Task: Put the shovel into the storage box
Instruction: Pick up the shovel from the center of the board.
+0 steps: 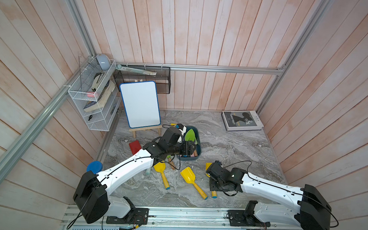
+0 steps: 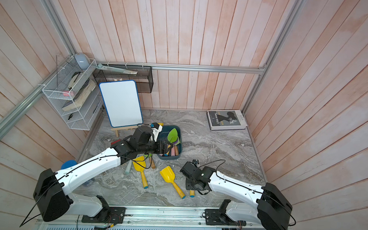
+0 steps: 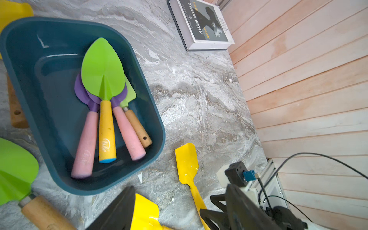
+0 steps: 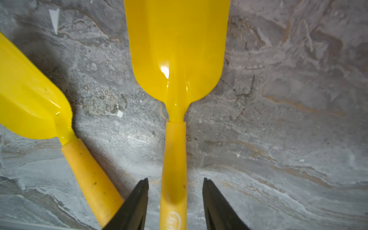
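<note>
Yellow shovel (image 4: 176, 49) blade cropped; right fingers (image 4: 135, 205) open astride handle; left fingers (image 3: 119, 209) open, mostly cropped.

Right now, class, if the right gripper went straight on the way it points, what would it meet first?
Probably the handle of the yellow shovel, which lies between the open fingers of the right gripper; depth is unclear.

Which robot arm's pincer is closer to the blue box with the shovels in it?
Left. The left pincer hangs open over the storage box, at its near end. The right pincer is apart from the box, open astride the handle of a yellow shovel.
</note>
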`<state>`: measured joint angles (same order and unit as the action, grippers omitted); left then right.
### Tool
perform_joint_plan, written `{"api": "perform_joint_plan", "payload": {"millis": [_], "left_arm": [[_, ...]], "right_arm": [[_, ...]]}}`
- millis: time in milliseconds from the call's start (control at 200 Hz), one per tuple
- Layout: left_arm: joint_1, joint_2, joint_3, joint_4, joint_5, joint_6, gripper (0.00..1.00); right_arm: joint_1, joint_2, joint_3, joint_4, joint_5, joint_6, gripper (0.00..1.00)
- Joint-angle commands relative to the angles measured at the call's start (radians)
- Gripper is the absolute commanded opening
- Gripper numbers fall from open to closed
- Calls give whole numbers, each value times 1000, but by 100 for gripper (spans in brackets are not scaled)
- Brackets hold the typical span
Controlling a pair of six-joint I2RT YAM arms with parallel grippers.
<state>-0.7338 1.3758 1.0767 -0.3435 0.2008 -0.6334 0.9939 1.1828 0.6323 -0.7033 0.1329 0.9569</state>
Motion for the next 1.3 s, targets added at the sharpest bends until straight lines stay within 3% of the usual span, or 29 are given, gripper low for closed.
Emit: {"api": "perform_joint_plan", "payload": {"millis": [0,235,465,570,740,1290], "left_arm": [[-15,-31,-36,39,-28,-30,77],[-35,-45,-63,43,-44,-44,78],[-42,-26,-58,43,-46,-45,78],[-42,-17,-54,42,-44,-45,78],[-45,-8,-53,37,-40,-46,78],[-45,85,4,47,-38,-36,78]], "right_arm": [[22,-14,-37,28,5,77,51],[41,5,-78,84,-9,92,49],[50,38,-83,102,-17,92,38],[52,41,-82,103,-16,95,28],[54,28,-61,77,7,97,0],[22,-51,153,18,146,-13,0]]}}
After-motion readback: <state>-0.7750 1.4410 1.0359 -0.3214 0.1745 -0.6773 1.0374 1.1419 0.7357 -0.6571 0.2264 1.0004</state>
